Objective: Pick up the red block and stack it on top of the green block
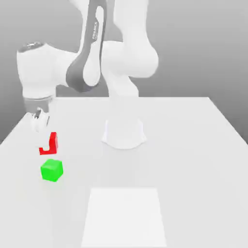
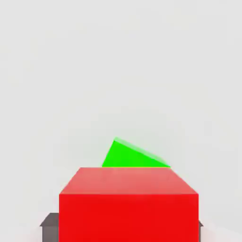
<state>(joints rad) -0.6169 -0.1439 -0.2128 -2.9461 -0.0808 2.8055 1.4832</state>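
Observation:
The red block (image 1: 53,142) is near the exterior view's left edge of the white table (image 1: 193,145), partly covered by a pale finger. My gripper (image 1: 45,140) is shut on it, with the hand straight above. In the hand view the red block (image 2: 128,208) is large and close, with a dark finger pad (image 2: 48,226) against its side. The green block (image 1: 52,170) rests on the table just in front of the red one, apart from it. In the hand view a corner of the green block (image 2: 130,156) pokes out from behind the red block. Whether the red block is off the table I cannot tell.
The arm's white base (image 1: 123,133) stands at the middle of the table, to the right of both blocks. A paler square patch (image 1: 123,218) lies flat on the table near the front edge.

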